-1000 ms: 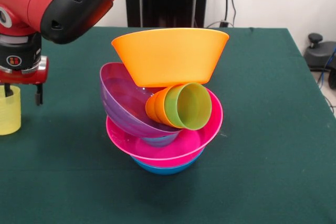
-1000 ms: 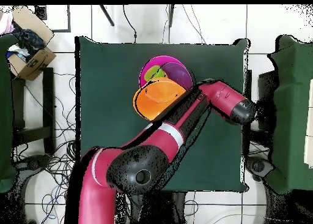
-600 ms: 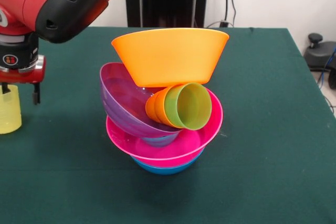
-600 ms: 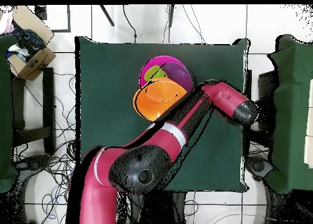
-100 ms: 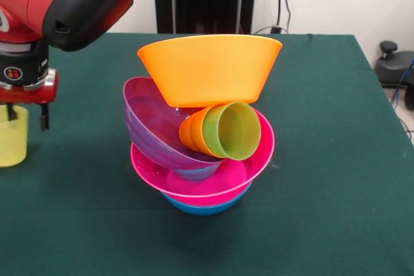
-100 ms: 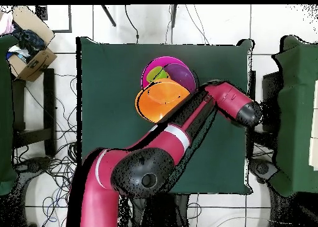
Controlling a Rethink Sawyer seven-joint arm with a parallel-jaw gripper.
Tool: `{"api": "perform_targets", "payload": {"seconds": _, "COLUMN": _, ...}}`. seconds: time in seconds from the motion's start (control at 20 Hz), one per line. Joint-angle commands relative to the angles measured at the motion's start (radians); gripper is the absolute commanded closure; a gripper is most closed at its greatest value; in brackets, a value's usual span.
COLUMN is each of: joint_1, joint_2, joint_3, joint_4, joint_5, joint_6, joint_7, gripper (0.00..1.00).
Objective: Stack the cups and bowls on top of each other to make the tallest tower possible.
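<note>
Pincer (image 5: 26, 116) is seen at the same height as half a second ago, one finger inside the pale yellow cup (image 5: 13, 138) at the worktop's (image 5: 336, 159) edge; grip state cannot be told. Tower (image 5: 204, 121) is unchanged at centre.

One camera faces the counter (image 5: 336, 159) closely at low height; the other looks straight down from high above, sharing the stacked bowls (image 6: 164, 91).

From above you see the orange bowl (image 6: 160, 100) topping the tower, overlapping the pink bowl (image 6: 151, 68) and purple bowl (image 6: 182, 73), while the red arm (image 6: 186, 122) crosses the green table (image 6: 112, 113).
</note>
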Motion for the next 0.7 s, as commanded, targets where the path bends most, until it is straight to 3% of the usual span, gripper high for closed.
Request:
{"api": "perform_targets", "payload": {"seconds": 0.05, "joint_1": -0.005, "joint_2": -0.026, "joint_3": 0.186, "joint_4": 0.015, "joint_5": 0.066, "joint_6": 0.064, "joint_7": -0.137, "gripper": 1.00}}
{"api": "perform_targets", "payload": {"seconds": 0.7, "joint_1": 0.010, "joint_2": -0.066, "joint_3": 0.147, "joint_4": 0.075, "joint_5": 0.050, "joint_6": 0.031, "joint_7": -0.151, "gripper": 1.00}}
